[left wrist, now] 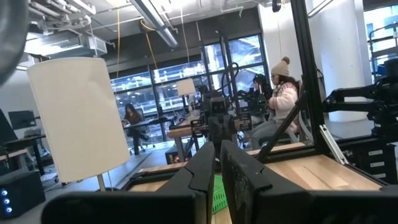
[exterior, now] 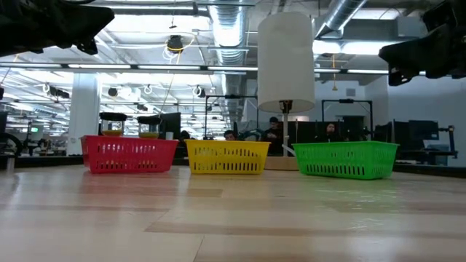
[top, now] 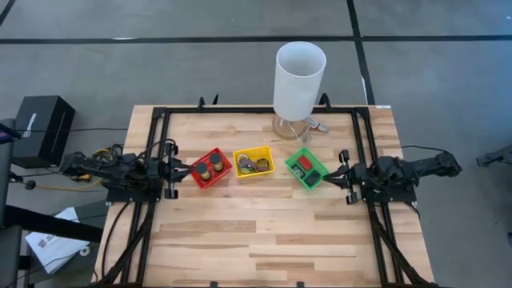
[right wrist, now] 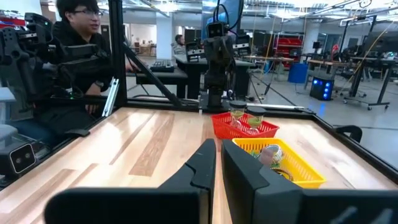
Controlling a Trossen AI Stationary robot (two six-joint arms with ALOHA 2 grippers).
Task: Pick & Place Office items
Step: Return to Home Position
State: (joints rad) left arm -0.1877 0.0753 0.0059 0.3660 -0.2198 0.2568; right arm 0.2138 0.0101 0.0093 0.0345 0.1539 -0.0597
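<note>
you have the front half of the pale plank surface (top: 264, 240) bare, with the left gripper (top: 184, 170) near its left edge and the right gripper (top: 334, 176) near its right, each closed to a thin slit and holding nothing. the office items (top: 250, 164) lie inside the slotted plastic red basket (exterior: 129, 154), yellow basket (exterior: 227, 157) and green basket (exterior: 346, 159), rowed between the grippers before the tall white cylinder (top: 299, 78). seen level, the basket walls hide most pieces; from above they are too small to tell apart.
</note>
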